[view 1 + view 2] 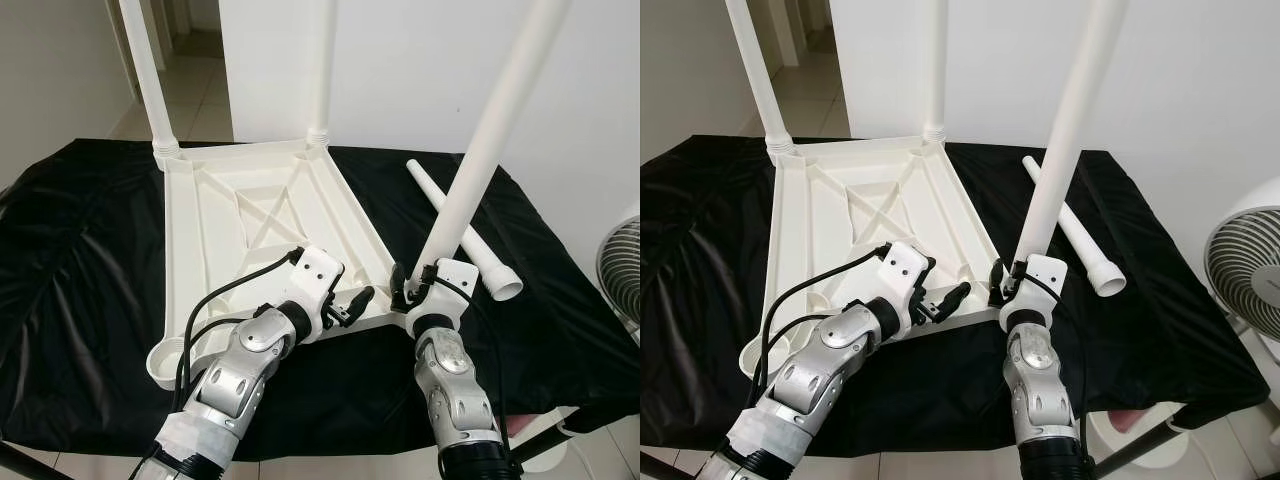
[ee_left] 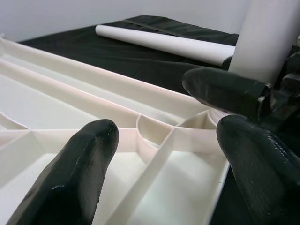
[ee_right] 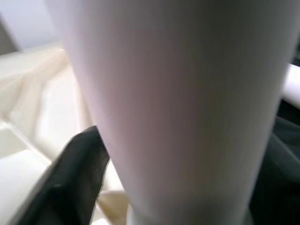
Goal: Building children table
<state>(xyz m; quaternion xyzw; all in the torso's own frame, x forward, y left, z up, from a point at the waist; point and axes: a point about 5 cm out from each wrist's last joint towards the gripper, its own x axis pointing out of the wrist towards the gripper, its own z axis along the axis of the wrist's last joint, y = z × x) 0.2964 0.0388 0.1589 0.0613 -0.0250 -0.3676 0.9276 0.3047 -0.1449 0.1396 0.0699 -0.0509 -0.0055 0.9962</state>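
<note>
A white plastic table top (image 1: 205, 235) lies upside down on a black cloth (image 1: 80, 260). Two white legs (image 1: 148, 75) (image 1: 322, 60) stand in its far corners. A third leg (image 1: 490, 140) leans to the right with its foot at the near right corner; my right gripper (image 1: 410, 287) is shut on its lower end, one finger (image 3: 75, 173) showing beside the tube (image 3: 183, 103). My left gripper (image 1: 350, 305) hovers open just left of that corner, over the ribbed underside (image 2: 70, 98). A fourth leg (image 1: 462, 228) lies loose on the cloth to the right.
A round socket (image 1: 165, 360) sits open at the top's near left corner. A white fan (image 1: 622, 270) stands off the table's right edge. A white wall rises behind, with a doorway and tiled floor at the far left.
</note>
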